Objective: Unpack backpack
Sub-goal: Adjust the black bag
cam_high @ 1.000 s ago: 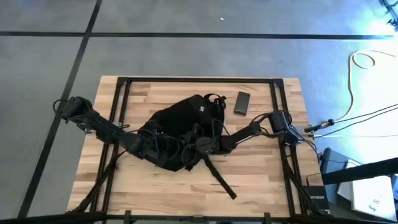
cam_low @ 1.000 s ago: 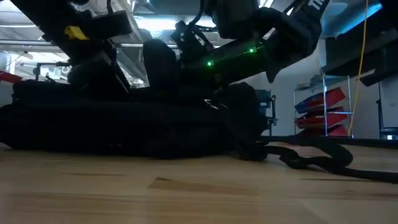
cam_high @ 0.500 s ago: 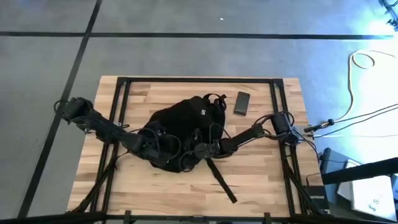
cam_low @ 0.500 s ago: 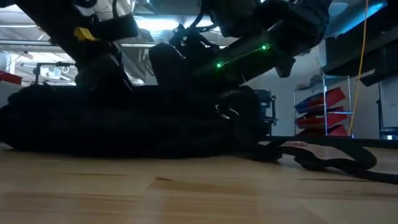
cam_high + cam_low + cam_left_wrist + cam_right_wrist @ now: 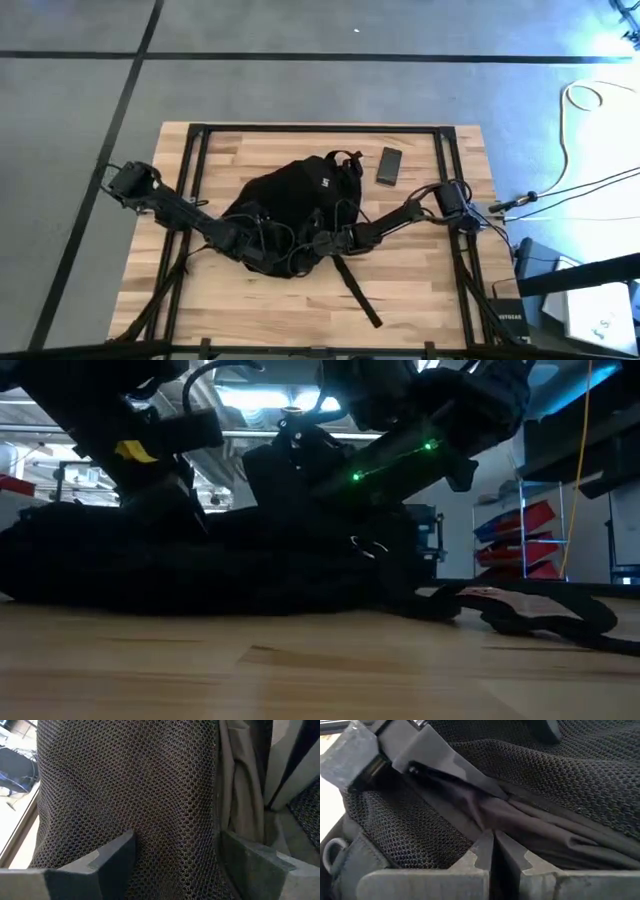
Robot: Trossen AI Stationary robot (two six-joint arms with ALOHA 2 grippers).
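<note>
grey floor with dark tape lines surrounded one wooden table. two dark arms reached in from either side. the left gripper sat at the near left edge of the one black backpack, its two fingers spread apart against the mesh fabric. the backpack lay flat at the table's middle, one strap trailing toward the near edge. the right gripper met the bag's near right edge, its two fingers pressed together, nipping a fold of dark fabric. one dark rectangular object lay just beside the bag's far right.
</note>
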